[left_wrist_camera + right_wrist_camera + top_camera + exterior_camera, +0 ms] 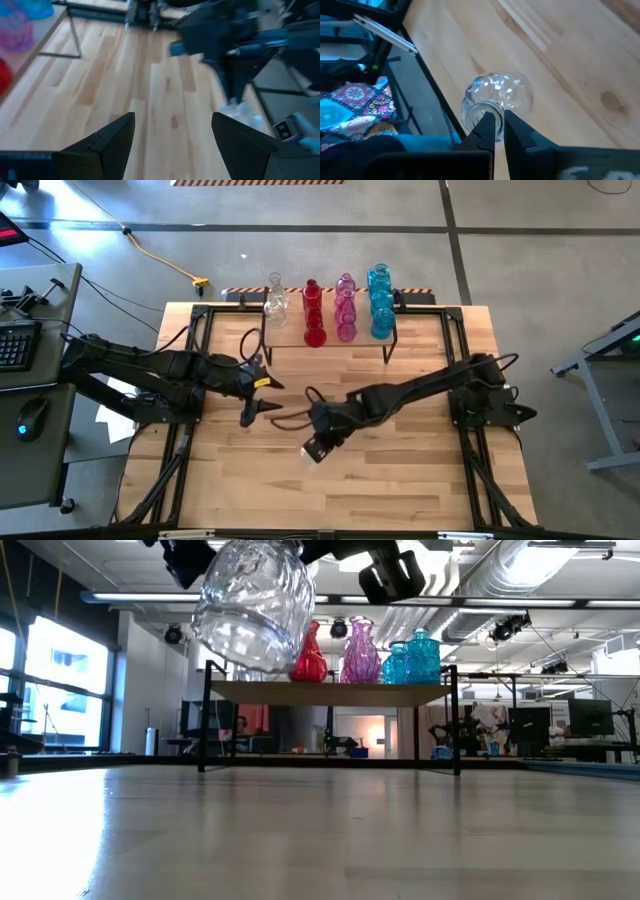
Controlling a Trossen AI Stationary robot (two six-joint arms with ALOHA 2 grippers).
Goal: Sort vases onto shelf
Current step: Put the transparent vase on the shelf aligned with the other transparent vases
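Because the right end effector (495, 131) pinches only the thin rim of the clear vase (499, 97), with the heavy bulb hanging beyond its fingertips, the glass is at risk of swivelling or slipping out and falling to the bench (400, 480). The vase is carried clear of the bench, well short of the shelf (420, 333), where other vases stand. The left end effector (255, 392) waits nearby, spread wide, holding nothing.
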